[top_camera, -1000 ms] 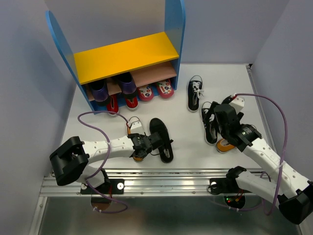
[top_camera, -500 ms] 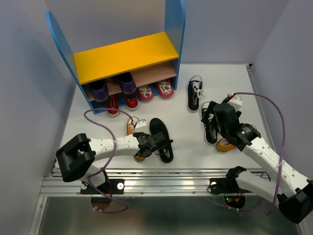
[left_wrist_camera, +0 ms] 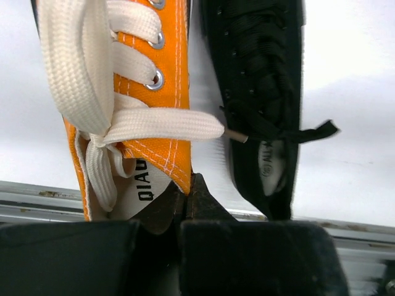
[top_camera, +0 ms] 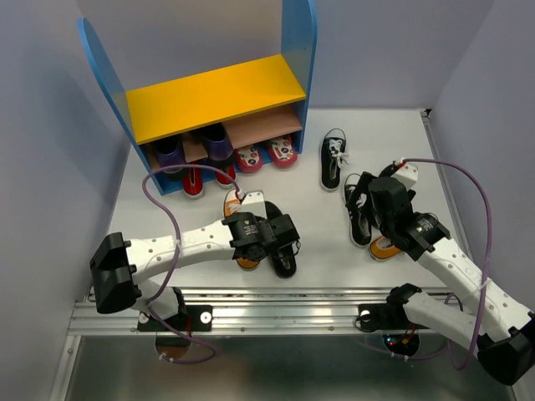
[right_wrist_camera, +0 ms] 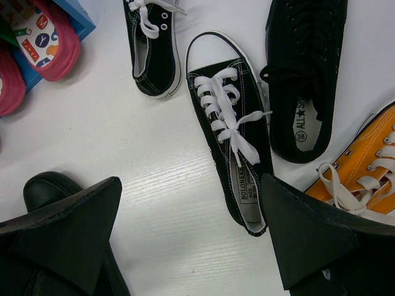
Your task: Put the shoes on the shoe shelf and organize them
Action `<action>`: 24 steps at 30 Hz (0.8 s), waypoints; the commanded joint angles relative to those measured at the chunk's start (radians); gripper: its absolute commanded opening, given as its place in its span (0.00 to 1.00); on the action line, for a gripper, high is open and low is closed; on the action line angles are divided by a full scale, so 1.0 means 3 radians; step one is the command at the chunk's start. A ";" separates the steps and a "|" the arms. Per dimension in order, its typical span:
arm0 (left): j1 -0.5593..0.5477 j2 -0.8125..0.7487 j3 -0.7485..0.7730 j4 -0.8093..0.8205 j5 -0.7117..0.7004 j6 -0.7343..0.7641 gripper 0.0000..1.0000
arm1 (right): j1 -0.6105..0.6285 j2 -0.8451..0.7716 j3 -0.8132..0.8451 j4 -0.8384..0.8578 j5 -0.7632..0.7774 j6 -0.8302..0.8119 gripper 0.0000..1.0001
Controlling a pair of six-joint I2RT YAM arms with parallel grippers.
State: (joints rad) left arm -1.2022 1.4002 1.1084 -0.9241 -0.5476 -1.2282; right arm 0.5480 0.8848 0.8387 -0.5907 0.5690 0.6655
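My left gripper [top_camera: 256, 242] is shut on the heel collar of an orange sneaker [top_camera: 233, 201]; in the left wrist view the jaws [left_wrist_camera: 188, 188] pinch the orange edge [left_wrist_camera: 145, 92]. An all-black shoe [top_camera: 284, 261] lies right beside it and also shows in the left wrist view [left_wrist_camera: 259, 68]. My right gripper [top_camera: 366, 195] is open and empty [right_wrist_camera: 185, 237] above a black canvas sneaker [right_wrist_camera: 231, 123]. Its mate [top_camera: 333, 159] lies farther back. A second all-black shoe [right_wrist_camera: 305, 74] and a second orange sneaker [top_camera: 384, 247] lie by the right arm. The shoe shelf [top_camera: 213, 96] stands at the back left.
Dark purple shoes [top_camera: 171, 153] sit on the shelf's lower board [top_camera: 267, 125]. Red and pink shoes [top_camera: 251, 157] stand under it, and the pink ones show in the right wrist view [right_wrist_camera: 43, 37]. Walls close in on both sides. A metal rail [top_camera: 276, 309] runs along the near edge.
My left arm has swung right and over the orange sneaker, and the sneaker has shifted slightly toward the shelf. The right arm has hardly moved.
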 commanded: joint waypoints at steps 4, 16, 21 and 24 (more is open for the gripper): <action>-0.0083 0.0333 0.1075 -0.0611 -0.0537 0.0182 0.00 | -0.0011 -0.0035 0.0231 0.0108 0.0082 -0.0055 1.00; 0.0305 0.1335 0.2614 -0.0657 -0.0736 0.0944 0.00 | -0.0011 -0.0321 0.0405 -0.0265 0.0235 -0.0065 1.00; 0.0525 0.1453 0.2758 -0.0474 -0.0675 0.1179 0.00 | -0.0011 -0.0423 0.0482 -0.0383 0.0297 -0.0050 1.00; 0.0653 0.1463 0.2819 -0.0346 -0.0650 0.1332 0.00 | -0.0011 -0.0444 0.0497 -0.0444 0.0302 -0.0025 1.00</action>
State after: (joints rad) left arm -1.0500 1.8782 1.8622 -1.0702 -0.6571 -0.9218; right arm 0.5480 0.7643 0.9417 -0.6903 0.6212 0.6586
